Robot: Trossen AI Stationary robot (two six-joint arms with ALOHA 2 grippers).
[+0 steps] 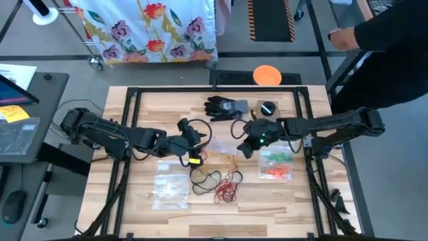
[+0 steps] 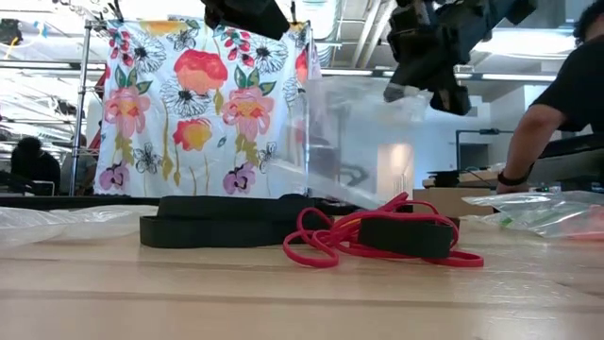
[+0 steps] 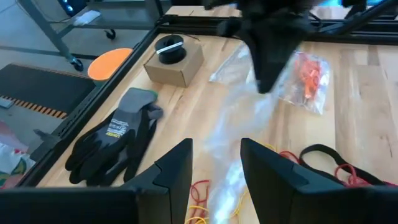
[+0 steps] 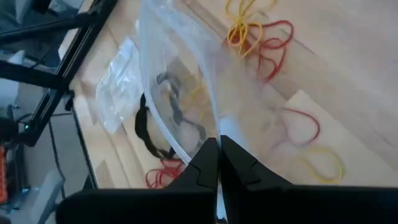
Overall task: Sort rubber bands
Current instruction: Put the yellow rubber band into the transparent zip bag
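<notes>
Loose rubber bands lie on the wooden table: black ones [image 1: 204, 179] and red ones [image 1: 229, 193] near the front, yellow and red ones [image 4: 255, 28] farther in. A clear plastic bag [image 1: 224, 142] is stretched in the air between my grippers. My right gripper [image 4: 217, 148], also seen high in the low view [image 2: 420, 90], is shut on it. My left gripper [image 3: 216, 149] stands open with the bag below its fingers. My right gripper pinches the clear bag's upper edge [image 4: 205, 127] between its two shut fingers, slanting down from the table's right side. The bag [image 2: 344, 132] hangs slack below the fingers and reaches toward my left gripper. My left gripper: I cannot tell whether its fingers touch the bag.
A bag of green and orange bands [image 1: 276, 164] lies at the right, and two clear bags [image 1: 170, 189] at the front left. A black glove [image 1: 224, 107] and a small cardboard box [image 1: 267, 109] sit near the far edge. A person [image 1: 388, 47] stands at the far right.
</notes>
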